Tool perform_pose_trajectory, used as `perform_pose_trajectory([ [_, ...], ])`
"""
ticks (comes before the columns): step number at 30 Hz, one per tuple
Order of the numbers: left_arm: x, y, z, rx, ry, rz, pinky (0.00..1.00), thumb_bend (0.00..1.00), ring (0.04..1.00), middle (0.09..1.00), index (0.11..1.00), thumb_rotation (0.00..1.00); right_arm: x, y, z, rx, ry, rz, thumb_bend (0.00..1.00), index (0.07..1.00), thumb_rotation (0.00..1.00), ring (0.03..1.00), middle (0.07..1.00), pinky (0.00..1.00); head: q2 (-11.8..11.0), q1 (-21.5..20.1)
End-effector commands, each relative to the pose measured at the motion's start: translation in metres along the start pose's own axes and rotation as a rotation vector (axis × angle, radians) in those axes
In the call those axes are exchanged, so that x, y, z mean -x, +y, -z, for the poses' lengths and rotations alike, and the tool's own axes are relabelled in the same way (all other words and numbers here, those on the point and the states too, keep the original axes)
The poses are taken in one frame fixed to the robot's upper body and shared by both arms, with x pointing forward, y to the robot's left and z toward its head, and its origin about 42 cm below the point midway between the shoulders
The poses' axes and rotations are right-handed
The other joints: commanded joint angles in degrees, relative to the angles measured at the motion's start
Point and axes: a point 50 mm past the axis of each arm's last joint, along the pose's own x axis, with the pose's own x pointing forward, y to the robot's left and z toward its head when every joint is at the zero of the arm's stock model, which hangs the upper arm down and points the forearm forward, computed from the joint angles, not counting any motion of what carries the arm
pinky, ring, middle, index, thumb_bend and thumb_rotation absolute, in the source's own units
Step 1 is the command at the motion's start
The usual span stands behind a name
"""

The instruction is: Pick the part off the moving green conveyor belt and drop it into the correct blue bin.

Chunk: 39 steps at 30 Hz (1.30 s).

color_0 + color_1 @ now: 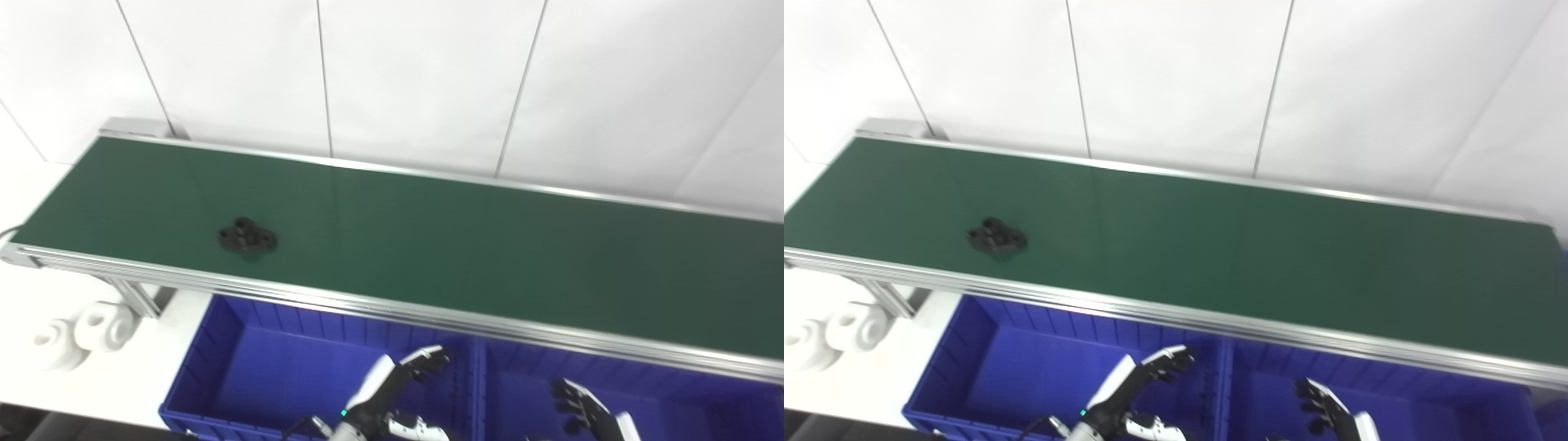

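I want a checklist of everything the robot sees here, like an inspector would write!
Surface: green belt in a silver frame.
Job's things: black part lying on the belt's left stretch; left bin and right bin below the near edge, blue.
Clutter: two white parts lying left of the bins.
Hands: left hand open over the left bin; right hand open over the right bin.
Cables: nothing seen clearly.
Surroundings: white wall with panel seams.
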Motion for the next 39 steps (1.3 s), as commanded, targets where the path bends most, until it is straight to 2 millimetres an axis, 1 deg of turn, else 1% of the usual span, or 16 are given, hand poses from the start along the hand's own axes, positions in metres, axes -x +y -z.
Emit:
perform_pose_trajectory([
  [1, -0.013, 0.003, -0.015, -0.007, -0.082, -0.031, 0.74, 0.73, 0.809, 0.84, 0.85, 0.3, -0.005, -0.01, -0.005, -0.016, -0.072, 0.027, 0.6, 0.792, 0.24, 0.739, 0.78, 0.65, -0.4, -0.2],
  [5, -0.014, 0.001, -0.013, -0.003, -0.075, -0.036, 0.75, 0.73, 0.807, 0.837, 0.848, 0.3, -0.006, -0.01, -0.001, -0.029, -0.078, 0.027, 0.6, 0.792, 0.21, 0.743, 0.785, 0.65, -1.3, -0.2],
  [13, -0.018, -0.003, -0.008, -0.016, -0.06, -0.027, 0.75, 0.74, 0.806, 0.836, 0.849, 0.33, -0.009, -0.01, 0.007, -0.019, -0.061, 0.026, 0.59, 0.791, 0.15, 0.744, 0.789, 0.66, -4.6, 1.6],
  [19, -0.019, -0.007, -0.008, -0.001, -0.059, -0.049, 0.74, 0.73, 0.805, 0.834, 0.846, 0.3, -0.01, -0.011, 0.007, -0.007, -0.062, 0.07, 0.61, 0.781, 0.06, 0.735, 0.776, 0.65, -5.3, 1.1],
  [23, -0.018, -0.009, -0.009, 0.003, -0.065, -0.098, 0.75, 0.71, 0.803, 0.827, 0.837, 0.23, -0.007, -0.012, 0.003, -0.08, -0.067, 0.124, 0.61, 0.786, 0.1, 0.763, 0.789, 0.71, -5.8, 0.1],
  [24, -0.018, -0.009, -0.008, 0.005, -0.065, -0.109, 0.75, 0.71, 0.805, 0.828, 0.838, 0.23, -0.006, -0.013, -0.002, -0.116, -0.082, 0.13, 0.61, 0.789, 0.1, 0.768, 0.795, 0.72, -5.6, -0.3],
  [27, -0.018, -0.01, -0.008, 0.009, -0.065, -0.136, 0.74, 0.71, 0.796, 0.827, 0.839, 0.23, -0.004, -0.016, -0.019, -0.176, -0.142, 0.126, 0.58, 0.797, 0.01, 0.778, 0.803, 0.73, -5.4, -2.4],
  [29, -0.017, -0.01, -0.008, 0.005, -0.068, -0.143, 0.74, 0.7, 0.8, 0.829, 0.842, 0.23, -0.005, -0.02, -0.033, -0.172, -0.198, 0.123, 0.59, 0.788, 0.01, 0.769, 0.794, 0.73, -5.4, -3.1],
  [31, -0.016, -0.008, -0.008, -0.005, -0.076, -0.155, 0.74, 0.69, 0.799, 0.827, 0.839, 0.23, -0.007, -0.025, -0.049, -0.154, -0.263, 0.126, 0.62, 0.78, 0.09, 0.76, 0.788, 0.71, -4.9, -5.6],
  [32, -0.016, -0.007, -0.008, -0.01, -0.081, -0.161, 0.73, 0.69, 0.785, 0.808, 0.819, 0.22, -0.009, -0.027, -0.056, -0.146, -0.292, 0.129, 0.66, 0.77, 0.18, 0.747, 0.782, 0.68, -4.9, -6.8],
  [33, -0.014, -0.005, -0.008, -0.013, -0.087, -0.166, 0.73, 0.69, 0.784, 0.807, 0.818, 0.22, -0.013, -0.032, -0.071, -0.12, -0.352, 0.135, 0.66, 0.769, 0.18, 0.746, 0.782, 0.68, -4.6, -9.8],
  [34, -0.014, -0.003, -0.008, -0.015, -0.091, -0.168, 0.73, 0.67, 0.778, 0.799, 0.808, 0.23, -0.015, -0.035, -0.081, -0.101, -0.393, 0.14, 0.68, 0.764, 0.23, 0.735, 0.775, 0.65, -4.6, -9.8],
  [35, -0.012, -0.001, -0.008, -0.018, -0.095, -0.167, 0.73, 0.67, 0.775, 0.795, 0.803, 0.23, -0.018, -0.039, -0.094, -0.071, -0.44, 0.142, 0.69, 0.762, 0.26, 0.73, 0.771, 0.64, -4.4, -12.8],
  [36, -0.01, 0.001, -0.007, -0.019, -0.097, -0.165, 0.72, 0.66, 0.771, 0.79, 0.796, 0.24, -0.02, -0.041, -0.102, -0.049, -0.47, 0.143, 0.71, 0.763, 0.3, 0.728, 0.77, 0.64, -4.4, -12.8],
  [37, -0.008, 0.003, -0.007, -0.019, -0.1, -0.164, 0.72, 0.66, 0.77, 0.789, 0.794, 0.25, -0.024, -0.045, -0.116, -0.013, -0.493, 0.141, 0.72, 0.763, 0.31, 0.727, 0.77, 0.64, -4.1, -16.0],
  [39, -0.005, 0.008, -0.006, -0.018, -0.102, -0.162, 0.73, 0.65, 0.775, 0.793, 0.794, 0.24, -0.028, -0.048, -0.135, 0.037, -0.518, 0.143, 0.74, 0.766, 0.32, 0.733, 0.764, 0.65, -3.7, -19.5],
])
